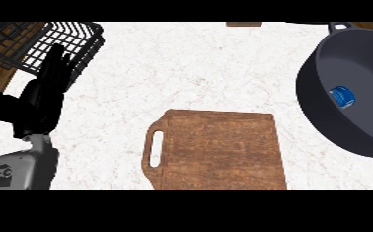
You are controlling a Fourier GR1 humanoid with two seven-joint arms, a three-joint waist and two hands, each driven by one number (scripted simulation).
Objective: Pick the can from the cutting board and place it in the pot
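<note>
View: head, the only one given.
Left hand [45, 95]: at the view's left edge, open, fingers straight and pointing up, holding nothing; resting above its grey forearm.
Right hand: nowhere in view, so nothing to tell of its fingers.
Can [342, 96]: far to the right of the left hand, across the whole counter; blue top showing, inside the pot, close to its left inner wall; upright or tilted, hard to tell.
Pot [320, 122]: dark grey, well apart from the left hand, at the view's right edge and partly cut off there.
Cutting board [218, 152]: wooden, to the lower right of the left hand, near but apart from it; carries no can; handle slot [155, 148] on the side facing the hand.
Wire rack [69, 36]: just beyond the left hand's fingertips, in the upper left corner; overlaps the fingers in this view, touching or not impossible to tell.
Counter [204, 63]: white, marbled, spread between the hand and the pot.
Step in hand: by judgement, the tail of the placing, with the can off the board, inside the pot and free of any hand.
Progress: apparently done, or all but done.
Next move: calls for very little, only keeping both hands clear of the pot and away from the can.
Risk: slight; a stray brush against the pot's rim.
</note>
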